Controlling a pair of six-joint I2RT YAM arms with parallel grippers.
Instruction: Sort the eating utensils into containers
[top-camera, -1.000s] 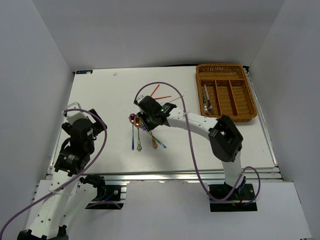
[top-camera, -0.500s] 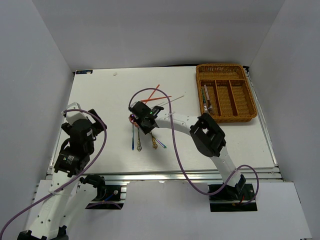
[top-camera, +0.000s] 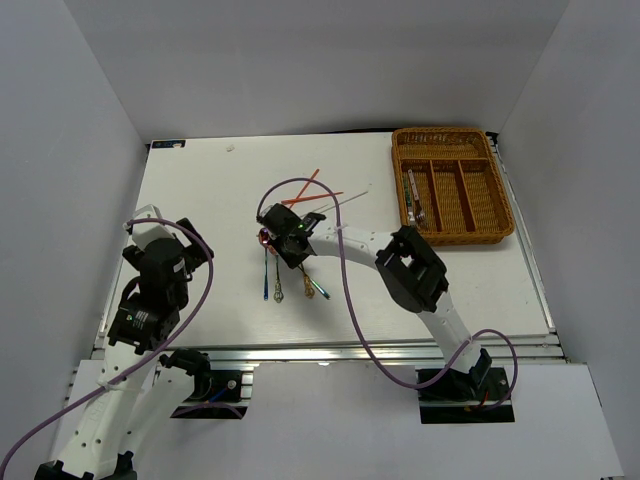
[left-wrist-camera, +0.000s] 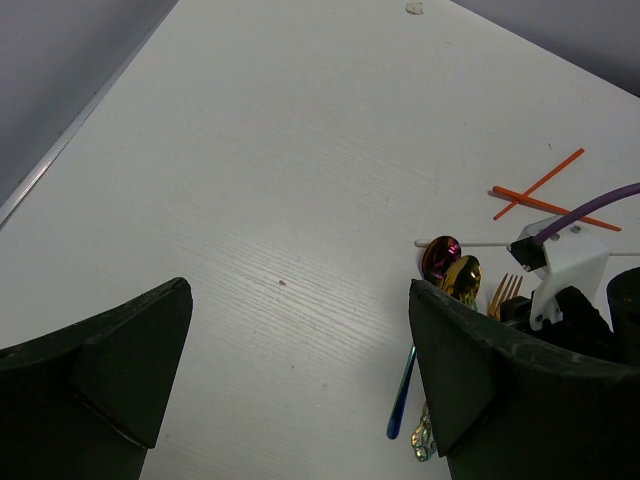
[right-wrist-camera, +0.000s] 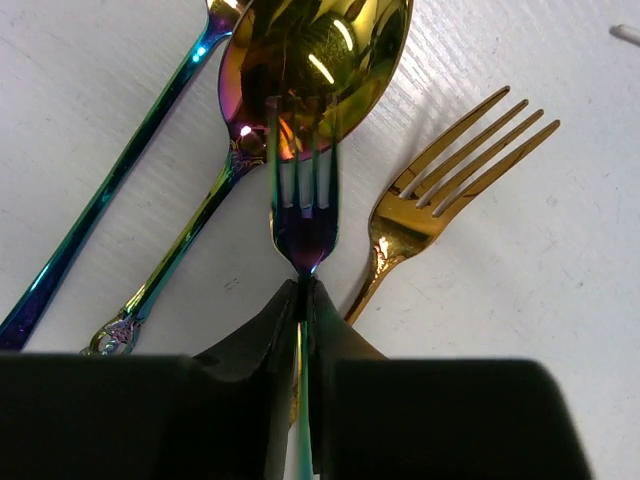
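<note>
In the right wrist view my right gripper is shut on the thin neck of an iridescent purple fork. Its tines lie over the bowl of a gold spoon. A gold fork lies just right of it, and a blue-handled spoon lies to the left. From above, this gripper sits low over the cutlery cluster at mid-table. Red chopsticks and a silver chopstick lie just behind. The wicker tray stands at the far right. My left gripper is open over bare table, left of the spoons.
The tray's left long slot holds a few utensils. A purple cable loops over the right arm, close above the cutlery. The table's left edge runs near my left arm. A small dark label sits at the far left corner.
My right gripper lowered over the cutlery cluster, and its jaws closed on the iridescent fork's neck. The left arm has not moved.
</note>
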